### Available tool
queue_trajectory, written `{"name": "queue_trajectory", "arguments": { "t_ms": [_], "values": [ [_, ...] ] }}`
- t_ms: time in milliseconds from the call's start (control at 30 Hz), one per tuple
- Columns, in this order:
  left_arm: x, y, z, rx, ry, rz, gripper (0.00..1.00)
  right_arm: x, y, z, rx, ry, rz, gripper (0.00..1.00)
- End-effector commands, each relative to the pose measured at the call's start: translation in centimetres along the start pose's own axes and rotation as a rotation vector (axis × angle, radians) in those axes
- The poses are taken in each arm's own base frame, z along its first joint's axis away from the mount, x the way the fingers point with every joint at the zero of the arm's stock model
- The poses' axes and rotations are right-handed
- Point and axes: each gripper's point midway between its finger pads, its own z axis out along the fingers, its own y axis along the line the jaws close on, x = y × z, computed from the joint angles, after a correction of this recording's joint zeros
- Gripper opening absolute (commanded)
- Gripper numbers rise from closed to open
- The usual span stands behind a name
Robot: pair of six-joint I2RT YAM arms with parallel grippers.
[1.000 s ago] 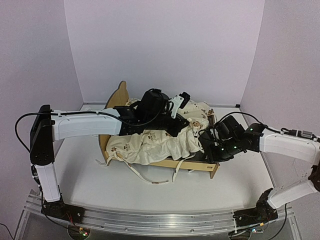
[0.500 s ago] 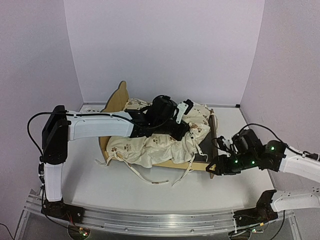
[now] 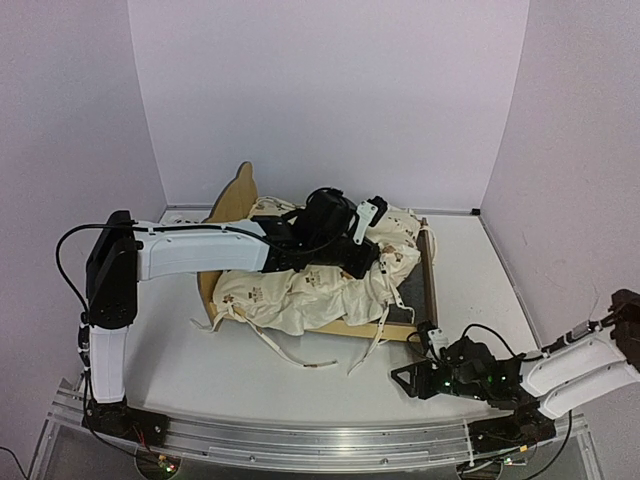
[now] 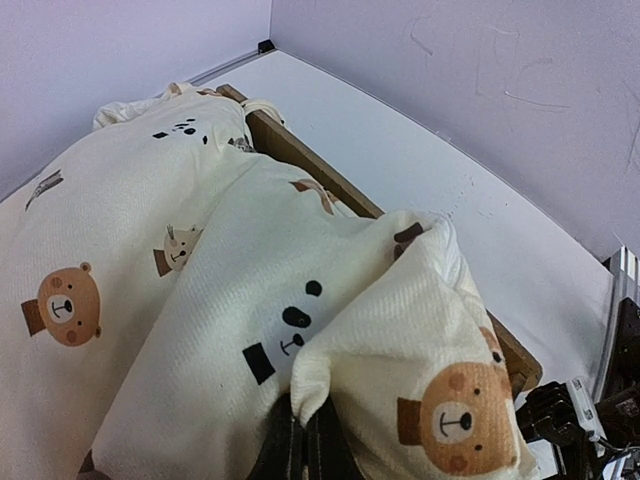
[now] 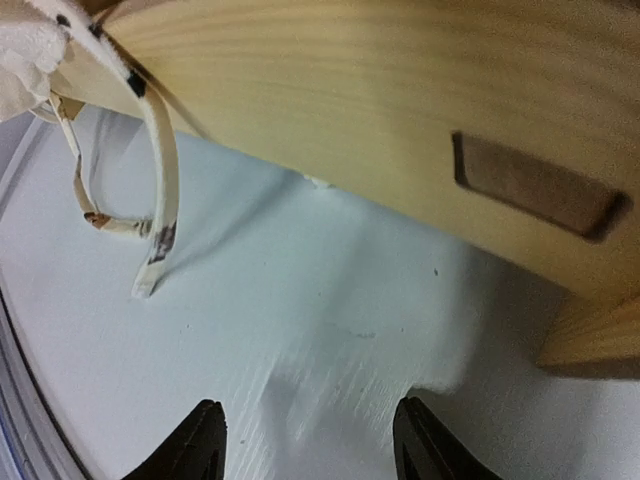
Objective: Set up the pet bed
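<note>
Pet bed (image 3: 236,195), 1 frame, just ahead of the spread, empty right gripper (image 5: 308,412): setup partial, cream cover (image 3: 300,295) bunched on it, 1 fold pinched in the left gripper (image 4: 297,455), flattening not yet done.

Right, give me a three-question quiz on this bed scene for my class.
1. True or false: the right fingers grip the bed.
2. The left fingers pinch: A the cover; B a pillow; C a toy.
3. Where do the ends of the cover's ties lie?
Key: 1 false, they are open and empty, short of the bed. 2 A. 3 on the table, in front of the bed.
</note>
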Motion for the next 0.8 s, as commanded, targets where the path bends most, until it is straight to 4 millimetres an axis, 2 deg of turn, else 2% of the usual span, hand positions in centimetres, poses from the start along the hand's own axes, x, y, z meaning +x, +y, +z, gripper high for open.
{"name": "queue_trajectory", "arguments": {
  "t_ms": [0, 200, 333, 633, 767],
  "values": [
    [-1.9, 1.2, -1.0, -0.044, -0.038, 0.003, 0.0, -4.9, 1.3, 0.3, -0.012, -0.261, -0.083, 0.6],
    [-1.9, 1.3, -0.9, -0.05, -0.036, 0.005, 0.0, -5.7, 0.2, 1.1, 0.058, -0.359, -0.156, 0.62],
    [-2.0, 1.3, -0.6, -0.051, -0.034, 0.006, 0.0, -5.9, 0.2, 2.7, 0.106, -0.354, -0.213, 0.62],
    [-2.0, 1.3, -0.4, -0.055, -0.032, 0.008, 0.0, -7.3, 0.2, 4.6, 0.194, -0.39, -0.272, 0.59],
    [-1.9, 1.4, -0.3, -0.054, -0.03, 0.006, 0.0, -7.7, -0.9, 5.1, 0.276, -0.416, -0.253, 0.56]
  ]
}}
